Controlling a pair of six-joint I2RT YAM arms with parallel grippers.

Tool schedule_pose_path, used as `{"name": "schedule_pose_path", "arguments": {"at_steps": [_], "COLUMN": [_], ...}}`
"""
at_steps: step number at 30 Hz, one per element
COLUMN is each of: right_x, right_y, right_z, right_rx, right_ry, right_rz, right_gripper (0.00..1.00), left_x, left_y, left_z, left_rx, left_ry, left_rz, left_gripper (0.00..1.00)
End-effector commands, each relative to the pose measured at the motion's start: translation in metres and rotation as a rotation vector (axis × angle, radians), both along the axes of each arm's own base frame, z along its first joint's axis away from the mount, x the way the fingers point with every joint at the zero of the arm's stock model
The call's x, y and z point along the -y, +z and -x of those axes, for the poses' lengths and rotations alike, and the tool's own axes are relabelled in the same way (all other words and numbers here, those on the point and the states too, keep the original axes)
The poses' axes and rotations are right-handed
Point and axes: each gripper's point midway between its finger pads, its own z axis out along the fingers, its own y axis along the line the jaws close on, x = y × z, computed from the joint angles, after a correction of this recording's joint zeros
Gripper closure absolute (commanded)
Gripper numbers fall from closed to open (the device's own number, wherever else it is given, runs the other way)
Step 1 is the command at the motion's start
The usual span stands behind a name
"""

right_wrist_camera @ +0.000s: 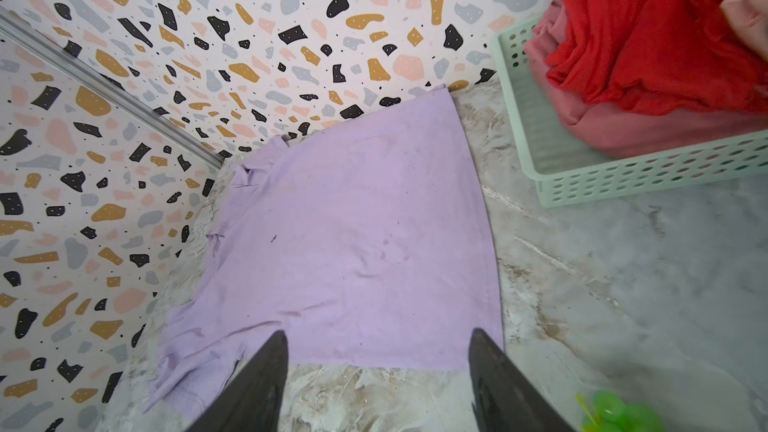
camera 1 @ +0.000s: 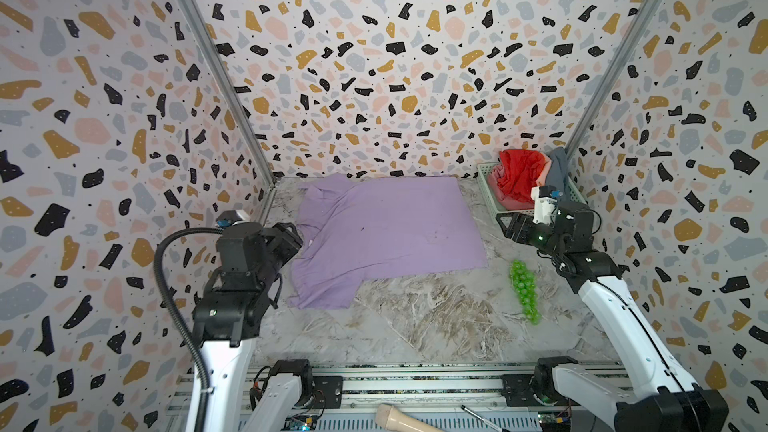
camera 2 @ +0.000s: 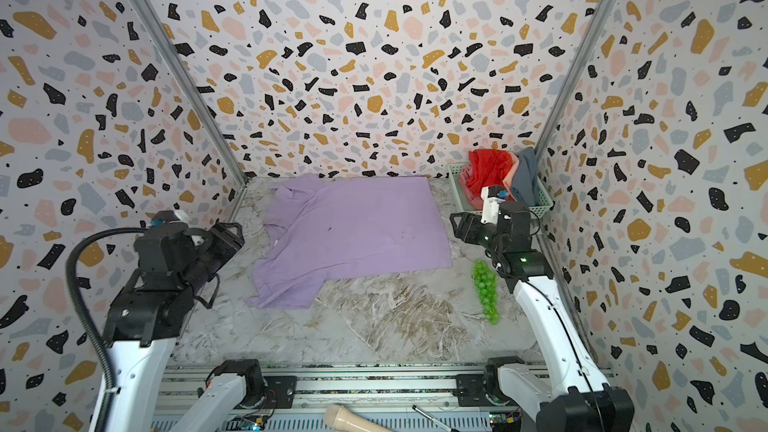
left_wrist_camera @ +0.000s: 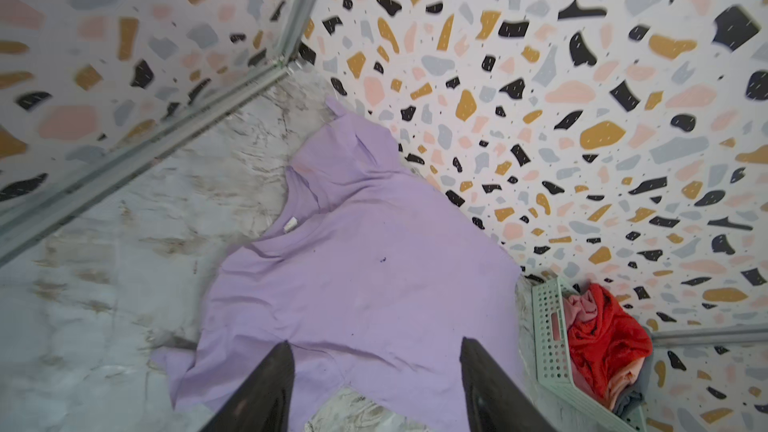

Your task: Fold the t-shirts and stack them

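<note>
On marbled table (camera 1: 436, 326): lavender t-shirt (camera 1: 386, 234) flat
Walls (camera 1: 374, 56): terrazzo print
Left tool (left_wrist_camera: 374, 342): apart, empty
Right tool (right_wrist_camera: 378, 331): apart, empty

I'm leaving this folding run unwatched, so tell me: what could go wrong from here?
1. The lavender t-shirt lies with its far sleeve bunched against the back wall; a fold may trap that crease.
2. The green grape bunch sits on the table close to the right arm; a sweep could knock it.
3. The red t-shirt is heaped above the rim of the basket; pulling it may drag the pink t-shirt along.
</note>
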Motion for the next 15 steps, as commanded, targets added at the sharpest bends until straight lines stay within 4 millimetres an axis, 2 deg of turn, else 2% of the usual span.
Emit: {"name": "schedule_pose_path", "arguments": {"at_steps": [1,5,8,12,15], "right_x": [-0.030,-0.069,-0.091,-0.099,-0.104], "right_y": [-0.006,-0.033,-0.060,-0.097,-0.122], "right_z": [-0.016,-0.027,-0.034,-0.047,-0.053], "right_rx": [0.015,-0.035,-0.083,-0.147,-0.185], "right_ry": [0.063,0.174,0.231,0.257,0.268], "right_rz": [-0.069,-0.060,-0.039,0.010,0.017], "right_gripper": [0.31,0.31,0.31,0.28,0.21], "left_x": [0.026,0.041,0.040,0.035,0.036], "left_y": [-0.022,-0.072,-0.105,-0.153,-0.189], "left_z": [-0.035,-0.063,-0.080,-0.095,-0.104], "left_rx": [0.021,-0.042,-0.090,-0.190,-0.264], "left_ry": [-0.142,-0.228,-0.219,-0.197,-0.194], "left_rz": [0.065,0.102,0.101,0.091,0.106], "left_gripper": [0.34,0.30,0.29,0.27,0.26]}}
